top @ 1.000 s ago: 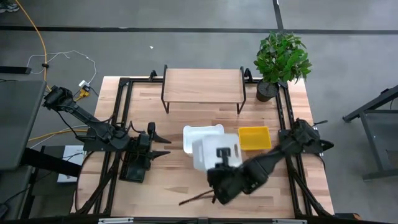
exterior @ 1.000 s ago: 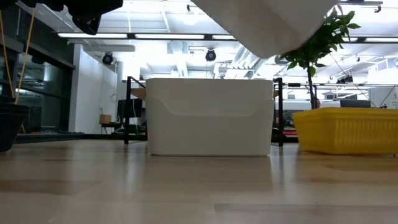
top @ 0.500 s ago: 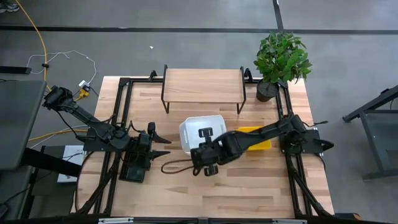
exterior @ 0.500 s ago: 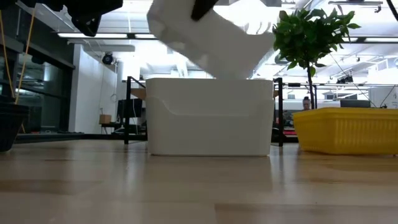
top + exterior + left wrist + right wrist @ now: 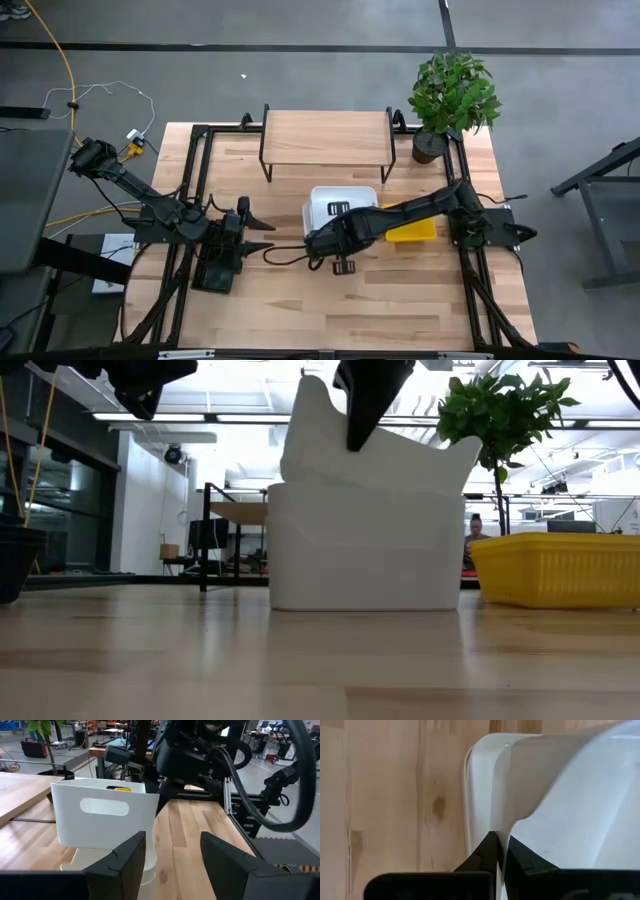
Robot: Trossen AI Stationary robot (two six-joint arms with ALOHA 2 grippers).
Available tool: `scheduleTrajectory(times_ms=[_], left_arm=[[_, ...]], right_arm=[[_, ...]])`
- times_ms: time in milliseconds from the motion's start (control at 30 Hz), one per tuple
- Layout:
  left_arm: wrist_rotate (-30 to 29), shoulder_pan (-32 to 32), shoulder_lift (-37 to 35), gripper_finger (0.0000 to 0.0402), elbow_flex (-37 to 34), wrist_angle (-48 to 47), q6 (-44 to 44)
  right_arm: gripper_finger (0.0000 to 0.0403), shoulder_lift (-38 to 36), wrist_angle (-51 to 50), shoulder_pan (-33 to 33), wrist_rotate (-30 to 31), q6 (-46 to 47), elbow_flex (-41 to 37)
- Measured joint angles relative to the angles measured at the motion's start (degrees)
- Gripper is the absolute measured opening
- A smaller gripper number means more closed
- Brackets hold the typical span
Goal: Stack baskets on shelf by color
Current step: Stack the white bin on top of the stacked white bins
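Two white baskets sit mid-table, the upper one [image 5: 385, 455] tilted inside the lower one [image 5: 365, 560], which stands on the table; the pair shows from above as the white baskets [image 5: 345, 205]. My right gripper [image 5: 499, 847] is above them, shut on the upper basket. A yellow basket [image 5: 412, 226] rests on the table beside them, partly under my right arm. The shelf [image 5: 325, 140] stands behind, its board bare. My left gripper [image 5: 172, 860] is open and waits left of the baskets. A black basket shows under my left arm. My right gripper pinches the upper white basket's side wall at its rim [image 5: 501, 837], one finger inside the basket and one outside. The fingers [image 5: 362, 420] come from above, pointing down. The basket is tilted, its lower part nested in the white basket beneath.
A potted plant [image 5: 452, 95] stands at the table's far right corner, next to the shelf. Black frame rails [image 5: 195, 190] run along the left and right table edges. Bare wood [image 5: 330, 310] lies toward the near edge. A person shows in the room far behind.
My right gripper has carried the held white basket from the near side toward the far edge, over the standing white basket, and lowered it in at a tilt. The lower basket has slid a little toward the table's right.
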Motion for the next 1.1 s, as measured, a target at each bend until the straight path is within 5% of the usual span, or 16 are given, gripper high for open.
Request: scheduleTrajectory(times_ms=[467, 867, 1100], left_arm=[[-1.2, 0.0, 0.0, 0.0176, 0.0, 0.0, 0.2], [-1.2, 0.0, 0.0, 0.0176, 0.0, -0.1, 0.2], [-1.2, 0.0, 0.0, 0.0176, 0.0, -0.3, 0.2]], right_arm=[[0.0004, 0.0, 0.2, -0.3, -2.7, 2.4, 0.0], [0.0158, 0.0, -2.4, -0.3, 0.8, 2.6, 0.0], [0.0188, -0.1, -10.4, -0.2, 0.8, 5.5, 0.0]])
